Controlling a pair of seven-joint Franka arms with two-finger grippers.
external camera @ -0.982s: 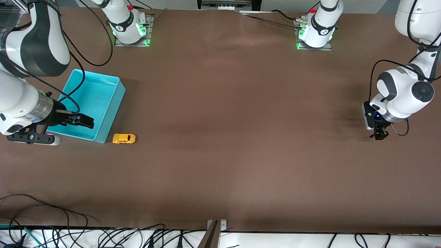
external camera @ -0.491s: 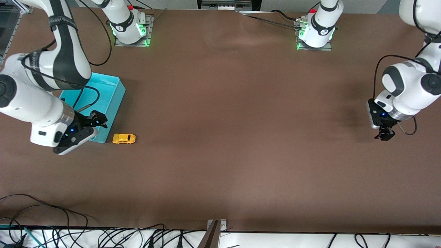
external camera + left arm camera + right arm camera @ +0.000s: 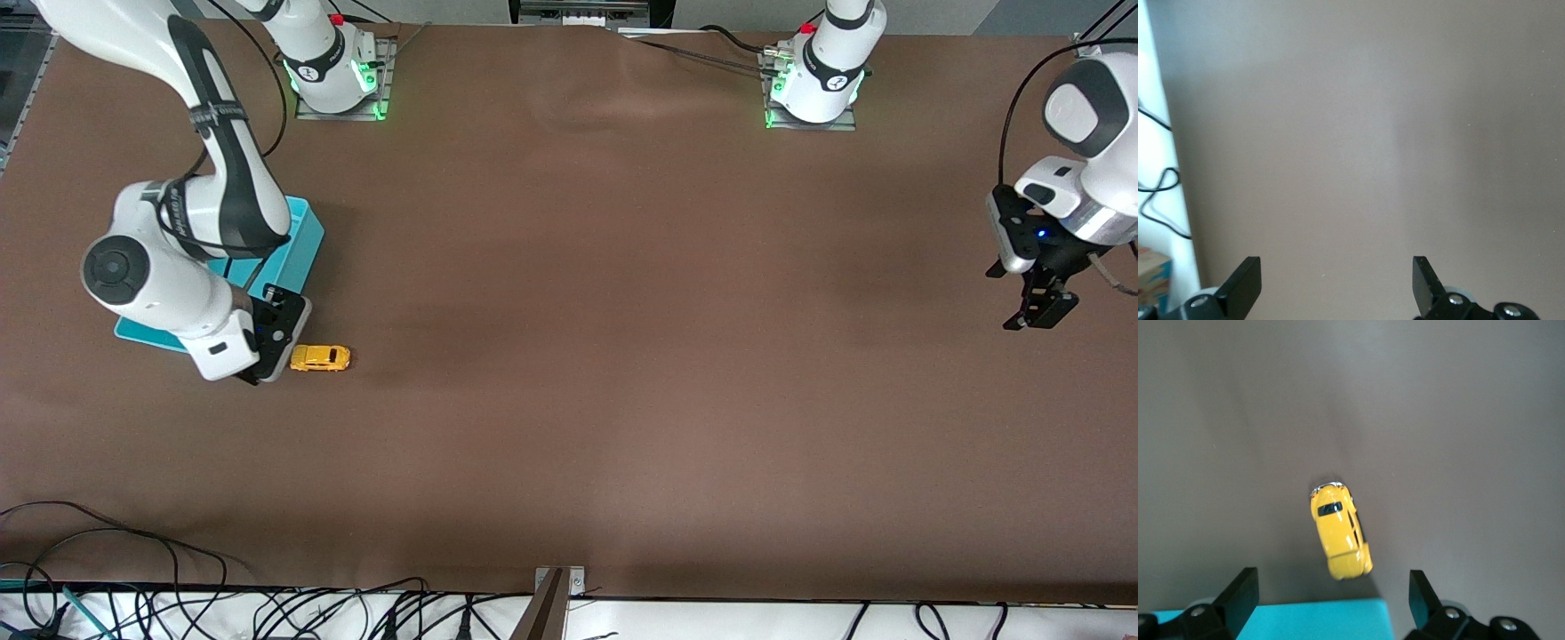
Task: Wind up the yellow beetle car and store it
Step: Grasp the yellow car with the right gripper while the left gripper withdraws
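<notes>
The yellow beetle car (image 3: 320, 357) stands on the brown table just beside the near corner of the turquoise bin (image 3: 300, 238). My right gripper (image 3: 267, 351) hangs over that bin corner, next to the car. In the right wrist view the car (image 3: 1340, 532) lies just ahead of the open, empty right gripper (image 3: 1331, 587), with the bin's corner (image 3: 1305, 621) beneath the jaws. My left gripper (image 3: 1038, 313) is up over bare table at the left arm's end. In the left wrist view the left gripper (image 3: 1336, 267) is open and empty.
The right arm's elbow and forearm cover much of the bin. The table's edge, with floor and cables (image 3: 1155, 167), shows in the left wrist view. Loose cables (image 3: 133, 569) lie along the table edge nearest the front camera. A metal bracket (image 3: 551, 604) sits mid-edge.
My right arm has swung from over the bin's interior to its near corner, beside the car. My left gripper has lifted and moved toward the left arm's end. The car has not moved.
</notes>
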